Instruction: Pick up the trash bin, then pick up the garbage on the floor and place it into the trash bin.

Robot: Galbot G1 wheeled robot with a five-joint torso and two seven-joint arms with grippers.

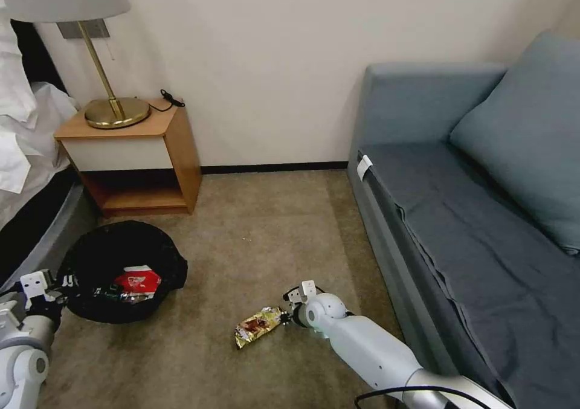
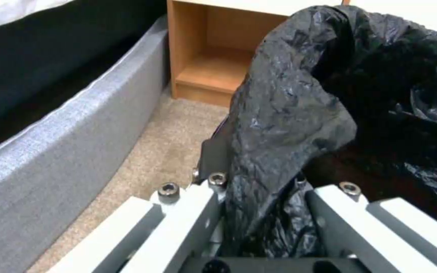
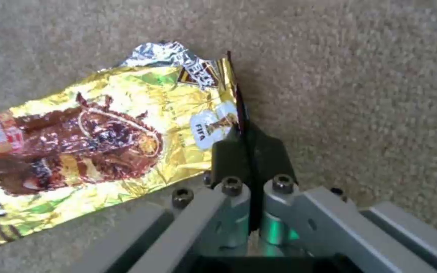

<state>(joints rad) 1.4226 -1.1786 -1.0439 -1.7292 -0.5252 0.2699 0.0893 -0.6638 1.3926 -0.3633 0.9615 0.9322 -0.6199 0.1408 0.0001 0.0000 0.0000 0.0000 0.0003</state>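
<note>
Pinching one edge of the gold-brown snack wrapper (image 3: 102, 132), the right gripper (image 3: 246, 151) is down low over the carpet (image 1: 260, 234), roughly mid-floor between the trash bin and the sofa (image 1: 471, 215). In the right wrist view the two dark fingers (image 3: 228, 155) are pressed together with the foil edge caught between them, and the rest of the wrapper lies flat on the carpet. From the head view the wrapper (image 1: 258, 325) sits just beside the right gripper (image 1: 284, 318), stretching away toward the robot's left.

Over on the left, the left gripper (image 1: 63, 282) is at the rim of the trash bin (image 1: 121, 270), which is near the bed frame (image 2: 51, 151) and a little in front of the wooden nightstand (image 1: 139, 149). The left wrist view shows the fingers (image 2: 213, 151) closed on a bunched fold of the black liner bag (image 2: 289, 113), so it's got the bin by the rim. Can't tell whether the bin is touching the floor or lifted off it.

Inside the bin there's a red-and-white packet (image 1: 139, 279) lying on top, with some other bits next to it too small to make out. A brass lamp (image 1: 115, 110) stands on the nightstand.
</note>
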